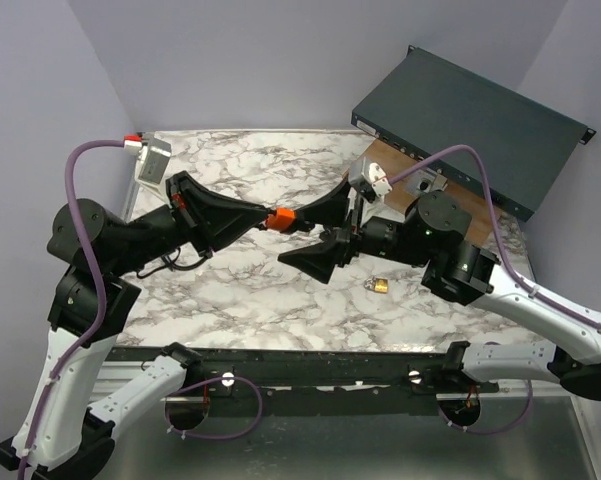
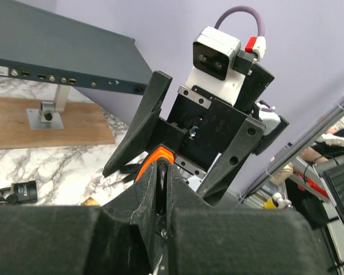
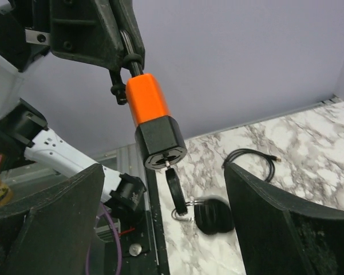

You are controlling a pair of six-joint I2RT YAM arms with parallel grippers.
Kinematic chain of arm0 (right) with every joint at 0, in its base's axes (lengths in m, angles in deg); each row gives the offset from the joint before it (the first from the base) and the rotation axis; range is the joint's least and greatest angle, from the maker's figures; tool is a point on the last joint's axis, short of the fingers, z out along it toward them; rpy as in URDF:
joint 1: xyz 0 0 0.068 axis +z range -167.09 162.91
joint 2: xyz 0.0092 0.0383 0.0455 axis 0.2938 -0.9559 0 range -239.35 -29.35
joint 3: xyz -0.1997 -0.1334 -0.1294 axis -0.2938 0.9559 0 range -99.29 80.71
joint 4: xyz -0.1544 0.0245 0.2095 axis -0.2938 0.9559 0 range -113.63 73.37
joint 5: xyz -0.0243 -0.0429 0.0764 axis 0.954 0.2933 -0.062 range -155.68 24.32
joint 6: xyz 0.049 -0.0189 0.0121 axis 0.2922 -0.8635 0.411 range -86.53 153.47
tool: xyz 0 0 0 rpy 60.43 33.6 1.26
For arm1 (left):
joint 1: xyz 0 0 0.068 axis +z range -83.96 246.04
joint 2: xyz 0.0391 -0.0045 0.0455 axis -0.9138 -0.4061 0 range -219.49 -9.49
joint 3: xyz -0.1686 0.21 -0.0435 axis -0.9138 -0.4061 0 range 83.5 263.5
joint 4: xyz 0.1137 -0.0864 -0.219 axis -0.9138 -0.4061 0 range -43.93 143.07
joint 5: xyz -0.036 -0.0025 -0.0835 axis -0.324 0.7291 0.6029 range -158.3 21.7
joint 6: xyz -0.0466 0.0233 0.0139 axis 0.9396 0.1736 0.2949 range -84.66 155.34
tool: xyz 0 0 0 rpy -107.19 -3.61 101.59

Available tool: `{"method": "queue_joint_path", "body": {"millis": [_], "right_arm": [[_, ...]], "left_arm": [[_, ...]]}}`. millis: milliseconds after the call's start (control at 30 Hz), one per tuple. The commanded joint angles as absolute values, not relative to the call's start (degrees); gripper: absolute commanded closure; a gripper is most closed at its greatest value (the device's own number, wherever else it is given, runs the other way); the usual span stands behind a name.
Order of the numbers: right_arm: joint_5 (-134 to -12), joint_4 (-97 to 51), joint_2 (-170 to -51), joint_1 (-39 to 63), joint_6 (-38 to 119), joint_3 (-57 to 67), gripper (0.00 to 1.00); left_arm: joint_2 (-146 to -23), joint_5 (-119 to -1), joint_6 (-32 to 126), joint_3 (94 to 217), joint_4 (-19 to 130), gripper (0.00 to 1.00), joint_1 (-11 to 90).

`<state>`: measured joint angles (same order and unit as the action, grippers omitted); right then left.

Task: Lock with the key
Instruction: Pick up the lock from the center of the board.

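At left, I see my left gripper clamped on the shackle of the orange-and-black padlock, holding it above the marble table. The key sits in the keyhole at the padlock's black end, with a ring and a second key hanging from it. Further right, my right gripper stands wide open, its fingers flanking the padlock without touching. A small brass padlock lies on the table at right.
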<state>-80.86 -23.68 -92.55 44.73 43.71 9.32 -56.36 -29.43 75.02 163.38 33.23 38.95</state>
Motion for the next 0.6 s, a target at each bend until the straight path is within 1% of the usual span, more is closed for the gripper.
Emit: {"method": "queue_joint_path", "body": {"millis": [0,100,300,367,567], "right_arm": [[-88.27,-30.19,-94.74,43.23,44.8,4.99,0.15],[-93.89,-34.15,-95.18,39.85,47.88,4.86,0.18],[-107.81,-44.16,-98.01,30.7,57.0,4.35,0.19],[-111.84,-47.49,-99.98,29.7,59.68,3.35,0.19],[-118.89,-56.09,-105.02,28.88,66.49,0.53,0.19]], "left_arm": [[-55.51,-36.41,77.23,165.23,32.58,1.0,38.74],[-55.55,-37.79,77.61,166.13,32.1,1.0,38.79],[-56.26,-38.92,79.25,169.69,31.36,1.0,38.87],[-56.33,-39.36,79.5,170.45,31.28,1.0,38.79],[-56.35,-41.45,80.85,171.3,31.02,1.0,38.84]]}}
